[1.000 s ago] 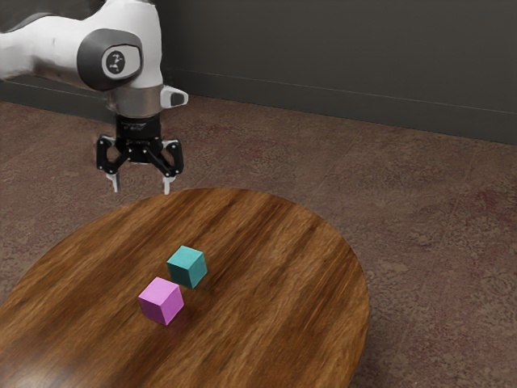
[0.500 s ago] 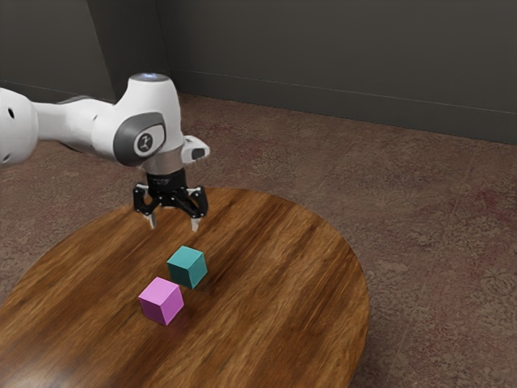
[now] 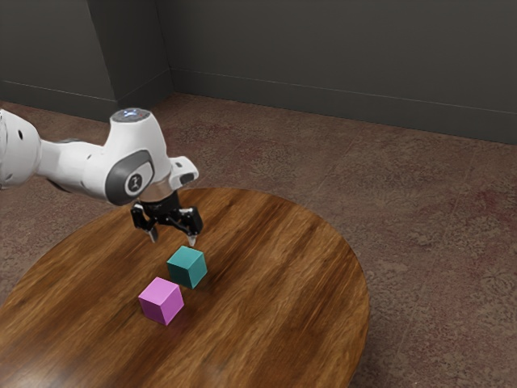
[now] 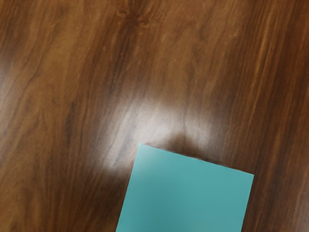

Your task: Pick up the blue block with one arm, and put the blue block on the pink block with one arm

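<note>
The gripper, fingers apart, hovers just above the blue block, left of centre on the wooden table beside the pink block. Grasping, lifting and stacking all remain.

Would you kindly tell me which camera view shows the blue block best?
The exterior view: the blue block stands whole on the table, three faces visible, near the pink block, with the open gripper close above it. The wrist view gives its top face close up, partly cropped, against the wood.
</note>
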